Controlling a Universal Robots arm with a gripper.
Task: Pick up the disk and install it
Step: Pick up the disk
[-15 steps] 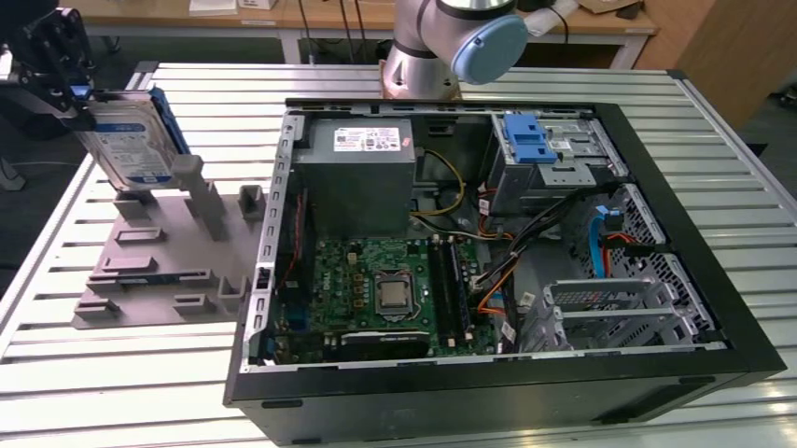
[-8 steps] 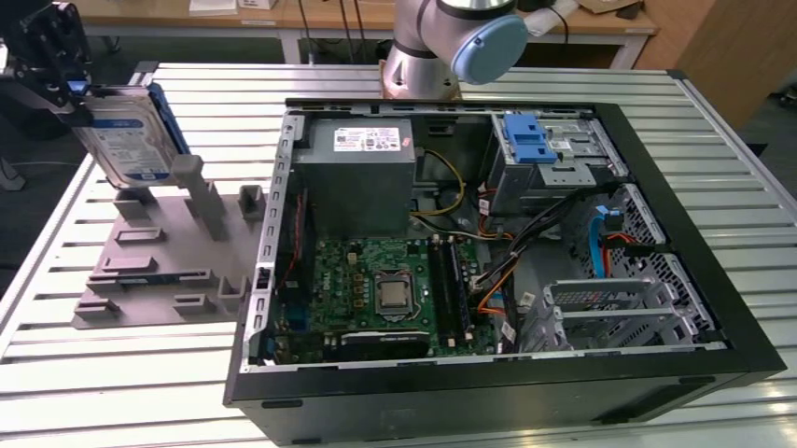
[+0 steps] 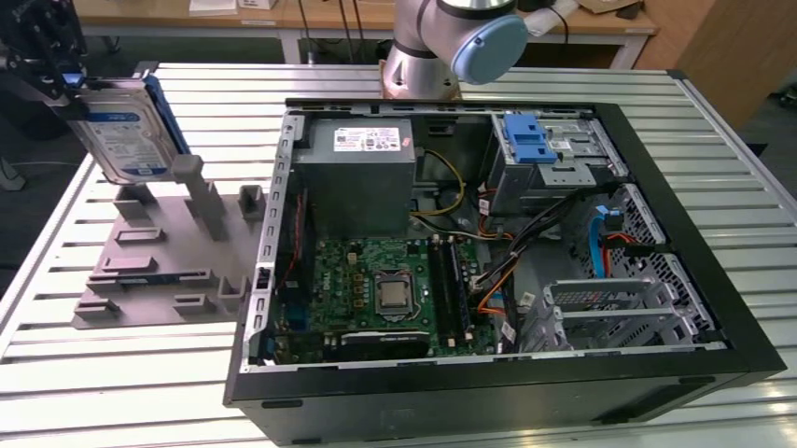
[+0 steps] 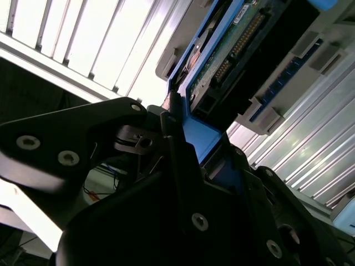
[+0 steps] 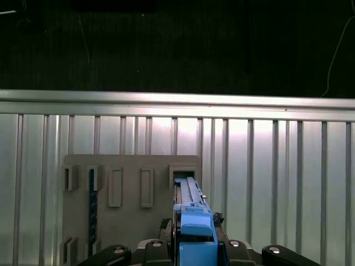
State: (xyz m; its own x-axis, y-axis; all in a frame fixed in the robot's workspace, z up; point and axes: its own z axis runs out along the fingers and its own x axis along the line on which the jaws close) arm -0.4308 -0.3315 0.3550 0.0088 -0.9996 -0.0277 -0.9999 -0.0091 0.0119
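Note:
The disk (image 3: 119,133), a silver drive with a blue-and-white label and a blue carrier frame, stands on edge at the exterior view's far left. My gripper (image 3: 65,86) is shut on its upper end. The disk's lower end is level with the tall posts of a grey holder fixture (image 3: 162,257); whether it still sits in a slot I cannot tell. In the second wrist view the disk's circuit-board side (image 4: 222,61) and blue frame run out from my gripper (image 4: 191,147). In the first wrist view the blue frame (image 5: 193,213) rises from the gripper (image 5: 194,252) toward the fixture (image 5: 127,210).
An open black computer case (image 3: 697,280) lies on the slatted metal table (image 3: 75,373) at the exterior view's right. Inside are a grey power-supply box (image 3: 361,177), a motherboard (image 3: 380,294) and a grey drive bay with a blue latch (image 3: 529,140). The arm's base (image 3: 430,51) stands behind the case.

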